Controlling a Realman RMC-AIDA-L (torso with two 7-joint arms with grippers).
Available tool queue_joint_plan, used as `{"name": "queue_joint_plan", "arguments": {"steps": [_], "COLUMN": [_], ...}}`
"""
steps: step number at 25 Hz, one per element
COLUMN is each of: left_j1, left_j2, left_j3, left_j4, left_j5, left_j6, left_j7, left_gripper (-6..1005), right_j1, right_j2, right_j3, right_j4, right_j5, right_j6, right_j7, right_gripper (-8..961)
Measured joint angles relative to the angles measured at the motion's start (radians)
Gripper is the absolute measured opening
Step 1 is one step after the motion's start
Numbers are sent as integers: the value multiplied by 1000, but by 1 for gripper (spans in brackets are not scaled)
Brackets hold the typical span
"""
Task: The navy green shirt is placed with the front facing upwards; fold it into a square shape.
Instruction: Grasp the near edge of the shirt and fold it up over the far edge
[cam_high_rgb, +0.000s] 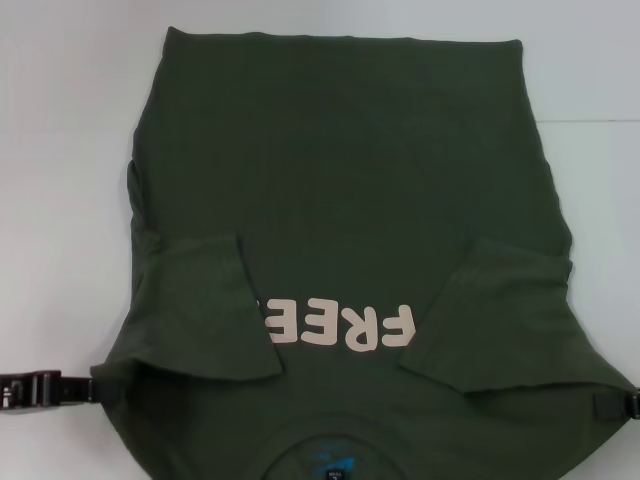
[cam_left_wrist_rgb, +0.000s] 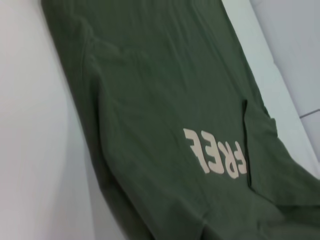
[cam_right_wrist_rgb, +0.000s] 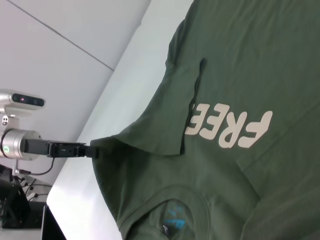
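We see the navy green shirt (cam_high_rgb: 340, 190) spread front-up on the white tabletop (cam_high_rgb: 60, 150), its collar at the near edge and its hem at the far side. Both short sleeves are folded inward over the chest: the left sleeve (cam_high_rgb: 205, 305) lies as a flap on the left and covers the last part of the pale lettering (cam_high_rgb: 340, 327), while the right sleeve (cam_high_rgb: 510, 315) lies as a matching flap on the right, just beside the first letter. The blue neck label (cam_high_rgb: 335, 462) shows inside the round collar at the near middle.

Our left gripper (cam_high_rgb: 95, 388) sits at the near left corner of the shirt, at the shoulder, with its dark body reaching in from the left edge. In the right wrist view the same left gripper (cam_right_wrist_rgb: 92, 150) meets the shoulder edge of the cloth, and the fabric there is drawn to a point at its tip, so we take its jaws to be closed on the shirt.

Our right gripper (cam_high_rgb: 615, 404) is at the near right shoulder, only a small dark part of it showing at the cloth's edge. Its jaws are closed on the shirt.
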Motion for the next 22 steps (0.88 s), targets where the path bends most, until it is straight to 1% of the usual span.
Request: {"name": "queue_joint_plan", "arguments": {"steps": [1, 6, 11, 17, 22], "left_j1": [-2, -3, 1, 15, 24], "left_j2": [3, 8, 15, 19, 18], "left_j3": [-17, -50, -126, -177, -206], "left_j4": [-3, -5, -6, -9, -24], "left_j5": [-5, -7, -20, -86, -155], "left_j6": [-1, -2, -7, -7, -8], "left_j7": [-1, -5, 0, 11, 23], "left_gripper": [52, 53, 53, 54, 54], "right_j1": [0, 2, 3, 9, 12], "right_j2": [0, 3, 3, 1, 3], "right_j3": [5, 32, 92, 176, 236], "right_j4": [2, 9, 22, 32, 47], "right_j5": [0, 1, 2, 3, 21], "right_j6": [0, 3, 20, 45, 71], "right_j7": [0, 0, 0, 8, 9], "right_gripper": [45, 45, 45, 45, 46]}}
